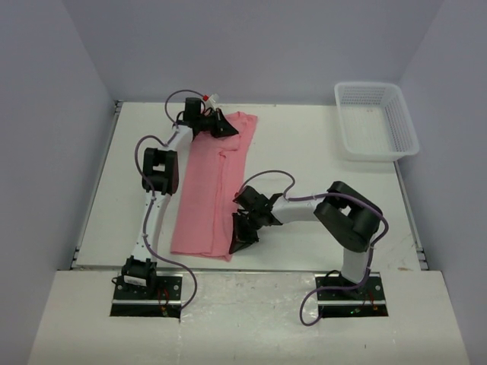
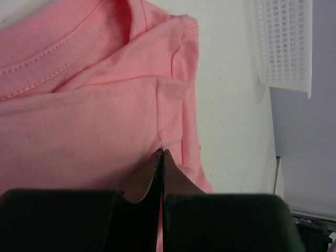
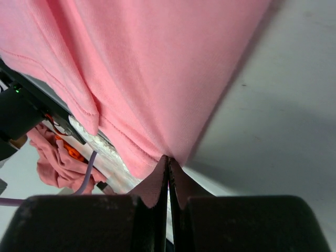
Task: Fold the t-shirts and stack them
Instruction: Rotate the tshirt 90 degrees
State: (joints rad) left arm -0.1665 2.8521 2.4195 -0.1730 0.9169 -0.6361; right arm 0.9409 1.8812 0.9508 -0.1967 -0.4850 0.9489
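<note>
A salmon-pink t-shirt [image 1: 205, 190] lies as a long narrow strip on the white table, collar end at the back. My left gripper [image 1: 226, 128] is at the shirt's far right corner; in the left wrist view [image 2: 161, 152] its jaws are closed on a sleeve hem of the shirt [image 2: 94, 115]. My right gripper [image 1: 242, 242] is at the shirt's near right corner; in the right wrist view [image 3: 168, 158] its jaws are closed on the shirt's [image 3: 157, 63] bottom edge, lifting it slightly off the table.
A white mesh basket [image 1: 377, 122] stands at the back right corner; it also shows in the left wrist view [image 2: 286, 47]. Walls enclose the table on three sides. More pink cloth [image 3: 55, 157] shows beyond the table's near edge in the right wrist view.
</note>
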